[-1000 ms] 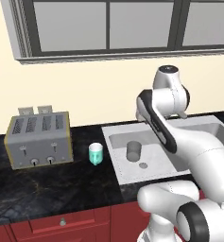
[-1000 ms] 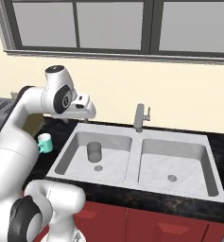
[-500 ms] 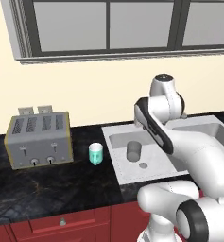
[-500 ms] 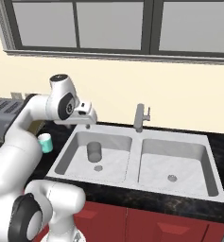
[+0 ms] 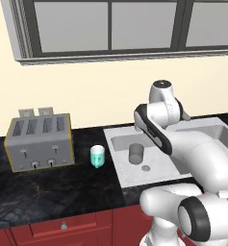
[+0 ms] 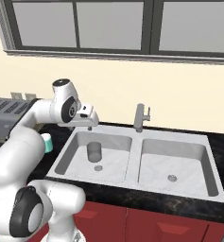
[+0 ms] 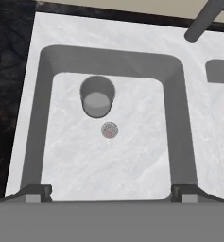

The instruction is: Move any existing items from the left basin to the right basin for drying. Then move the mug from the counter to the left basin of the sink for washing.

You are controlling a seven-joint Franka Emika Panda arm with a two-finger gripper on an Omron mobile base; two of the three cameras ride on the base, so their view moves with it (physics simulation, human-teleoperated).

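The claw (image 6: 90, 124), spread wide and holding nothing, hangs above the nearer half of the left basin (image 7: 132, 156), where the upright grey cup (image 7: 97, 97) stands below it, farther back.

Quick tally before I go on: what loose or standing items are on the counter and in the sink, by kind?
Grey cup, upright in the left basin: 1
Teal-and-white mug, on the counter: 1
Toaster, on the counter: 1
Total: 3
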